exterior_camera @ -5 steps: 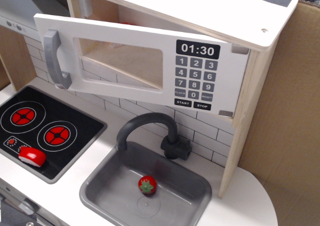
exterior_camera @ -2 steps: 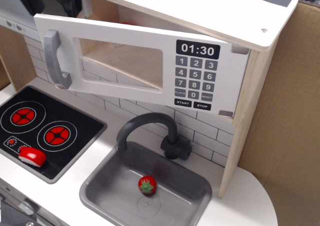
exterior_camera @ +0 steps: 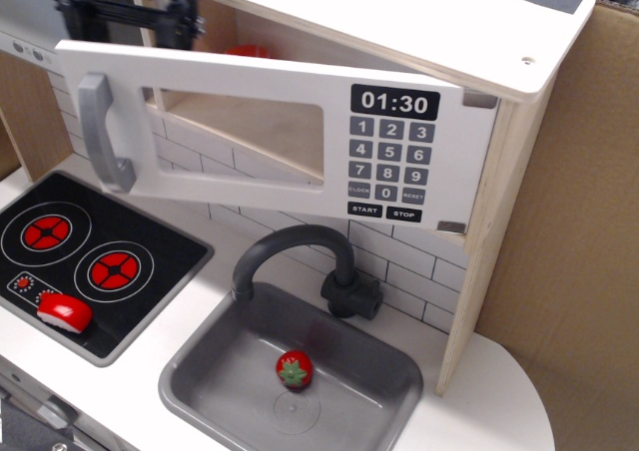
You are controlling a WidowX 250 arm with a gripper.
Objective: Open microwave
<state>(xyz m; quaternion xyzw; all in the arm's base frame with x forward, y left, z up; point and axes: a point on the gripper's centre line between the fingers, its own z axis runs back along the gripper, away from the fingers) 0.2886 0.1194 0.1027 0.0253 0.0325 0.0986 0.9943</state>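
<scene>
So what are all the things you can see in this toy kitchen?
microwave: one, white door with grey handle, partly swung open, up top
red thing: one, inside the microwave, mostly hidden
stovetop: one, black with two red burners, left
red and white toy food: one, on the stovetop's front edge
sink: one, grey, middle
strawberry: one, red with green top, in the sink
faucet: one, dark grey, behind the sink
cardboard: brown, right
gripper: one, black, behind the door's top left corner
</scene>
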